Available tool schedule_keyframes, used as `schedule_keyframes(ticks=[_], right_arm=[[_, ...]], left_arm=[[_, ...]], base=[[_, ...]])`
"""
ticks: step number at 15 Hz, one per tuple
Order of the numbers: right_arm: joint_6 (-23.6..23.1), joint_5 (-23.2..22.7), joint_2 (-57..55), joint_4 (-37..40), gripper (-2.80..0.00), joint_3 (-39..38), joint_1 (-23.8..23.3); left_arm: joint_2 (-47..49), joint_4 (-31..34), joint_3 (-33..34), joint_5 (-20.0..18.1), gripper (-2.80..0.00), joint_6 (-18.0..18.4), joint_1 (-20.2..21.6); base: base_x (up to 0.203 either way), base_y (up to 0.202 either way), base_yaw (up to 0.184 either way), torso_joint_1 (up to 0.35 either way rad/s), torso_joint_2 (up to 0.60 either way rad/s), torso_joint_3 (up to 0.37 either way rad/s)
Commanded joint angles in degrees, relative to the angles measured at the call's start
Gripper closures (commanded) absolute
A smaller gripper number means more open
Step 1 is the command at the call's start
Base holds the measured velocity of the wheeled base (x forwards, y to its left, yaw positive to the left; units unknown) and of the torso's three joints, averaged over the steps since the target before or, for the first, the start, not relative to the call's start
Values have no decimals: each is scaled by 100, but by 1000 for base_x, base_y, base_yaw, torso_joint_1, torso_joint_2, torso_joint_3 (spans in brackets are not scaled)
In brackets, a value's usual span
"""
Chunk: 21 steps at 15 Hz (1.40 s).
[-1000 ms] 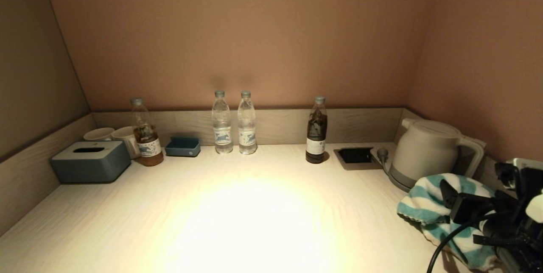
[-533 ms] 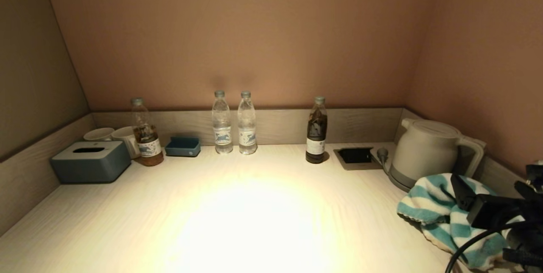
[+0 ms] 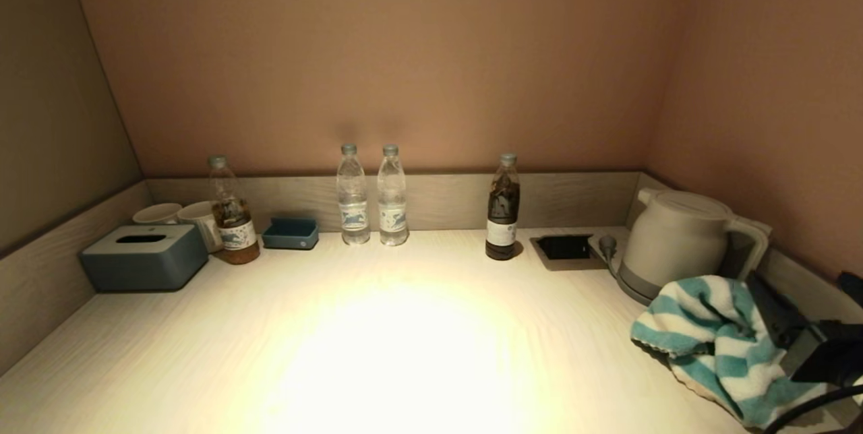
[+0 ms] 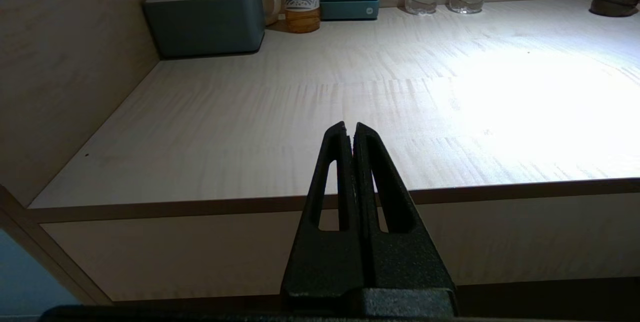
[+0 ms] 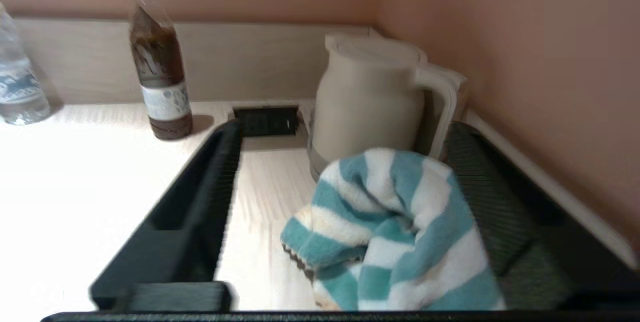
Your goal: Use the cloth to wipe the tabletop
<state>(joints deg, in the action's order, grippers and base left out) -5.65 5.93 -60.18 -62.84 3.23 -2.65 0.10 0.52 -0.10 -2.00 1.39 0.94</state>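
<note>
The teal-and-white striped cloth (image 3: 715, 346) lies heaped on the pale wooden tabletop (image 3: 404, 339) at the right, just in front of the kettle. My right gripper (image 3: 775, 313) is at the cloth's right side, mostly out of the head view. In the right wrist view the right gripper (image 5: 345, 129) is open, with its fingers (image 5: 210, 182) wide apart on either side of the cloth (image 5: 395, 227) and not pinching it. My left gripper (image 4: 350, 127) is shut and empty, held higher than the tabletop, in front of the table's front edge.
A white kettle (image 3: 681, 238) stands on its base at the back right beside a recessed socket (image 3: 565, 247). A dark bottle (image 3: 503, 208), two water bottles (image 3: 371, 195), a blue tray (image 3: 290, 234), a tea bottle (image 3: 230, 211), cups (image 3: 179, 215) and a tissue box (image 3: 145, 257) line the back.
My right gripper has drawn back to the right, off the top of the cloth and partly out of the head view. The cloth stays heaped in place.
</note>
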Motion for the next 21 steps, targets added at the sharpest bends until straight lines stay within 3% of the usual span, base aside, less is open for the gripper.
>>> schedule_keyframes(ticks=[1,3,10,14,21], right_arm=[[-37,-90,854,1693,0,348,1],[-41,-112,1344,2663,0,749,1],[-22,-61,1852,3074,0,973,1],[8,14,2538,3945,0,1452,-12],[113,585,3643,5019,0,1760,-34]], left_arm=[[-1,0,1,-2,0,2,3],[-1,0,1,-2,0,2,3],[-1,0,1,-2,0,2,3],[-1,0,1,-2,0,2,3],[-1,0,1,-2,0,2,3]], base=[[0,0,0,0,0,0],[0,0,0,0,0,0],[0,0,0,0,0,0],[0,0,0,0,0,0],[0,0,0,0,0,0]])
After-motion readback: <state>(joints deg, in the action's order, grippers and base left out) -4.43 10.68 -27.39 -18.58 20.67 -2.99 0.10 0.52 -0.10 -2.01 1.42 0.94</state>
